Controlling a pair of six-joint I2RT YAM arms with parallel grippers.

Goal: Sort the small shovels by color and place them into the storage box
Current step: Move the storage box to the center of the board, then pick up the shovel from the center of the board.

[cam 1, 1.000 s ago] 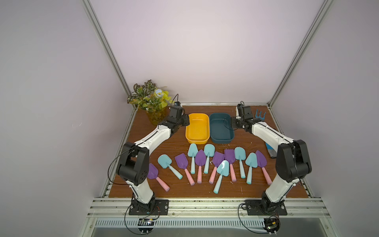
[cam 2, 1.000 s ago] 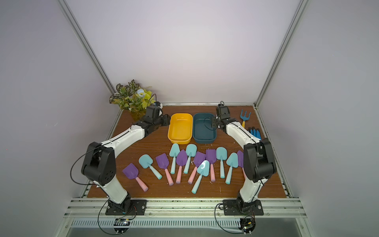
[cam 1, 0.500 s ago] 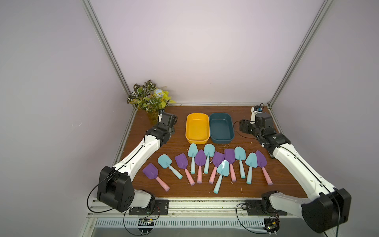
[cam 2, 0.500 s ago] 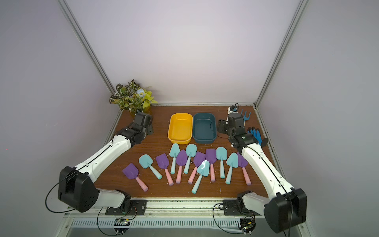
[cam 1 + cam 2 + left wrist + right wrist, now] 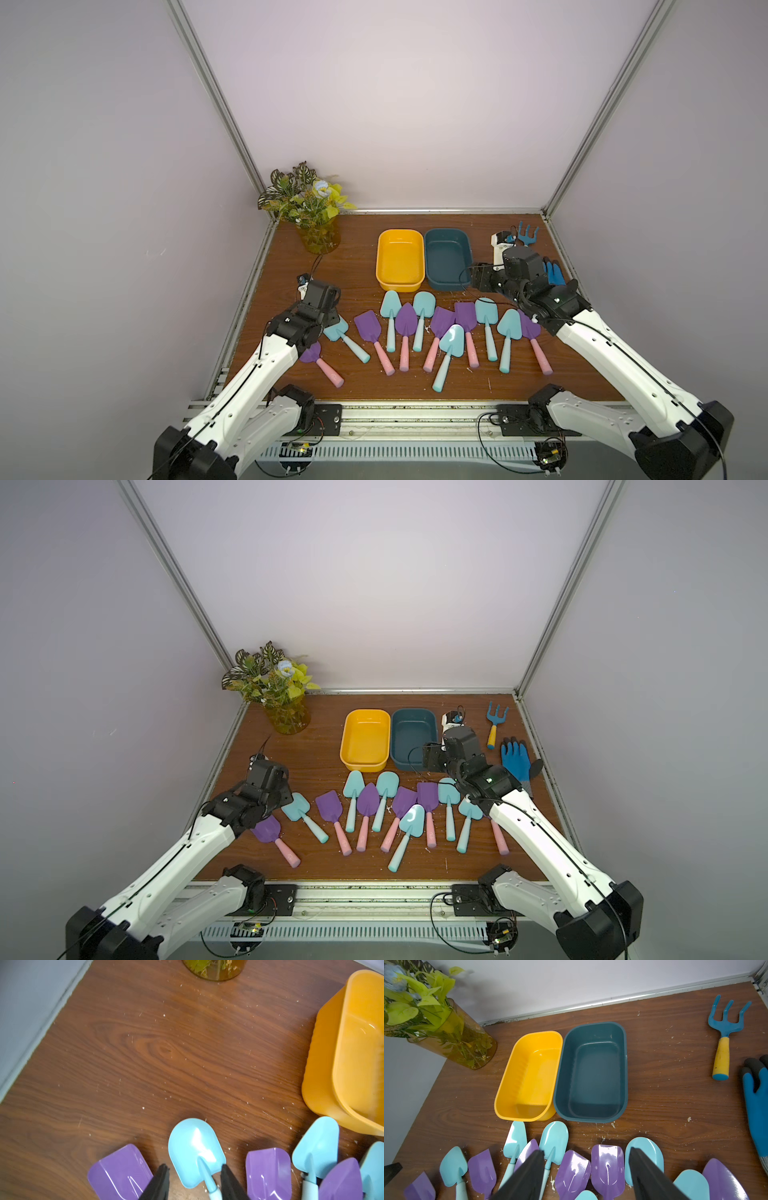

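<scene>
Several small shovels lie in a row in front of two storage boxes, a yellow one [image 5: 400, 286] and a dark teal one [image 5: 446, 286]. Both boxes are empty. Some shovels are purple with pink handles [image 5: 369, 328], others light blue with aqua handles [image 5: 486, 311]. In the left wrist view my left gripper [image 5: 194, 1166] is open and hovers above a light blue shovel [image 5: 193, 1142] near the row's left end. My right gripper [image 5: 586, 1151] hangs open above two purple shovels [image 5: 607, 1165] in the right half of the row.
A vase of green leaves [image 5: 318, 241] stands in the back left corner. At the back right lie a blue rake with a yellow handle [image 5: 495, 721] and a blue glove [image 5: 515, 760]. Walls and metal rails close the table on three sides.
Both arms have drawn back from the boxes toward the front, the left coming down over the shovel row and the right rising. The left jaws have narrowed above the light blue shovel.
</scene>
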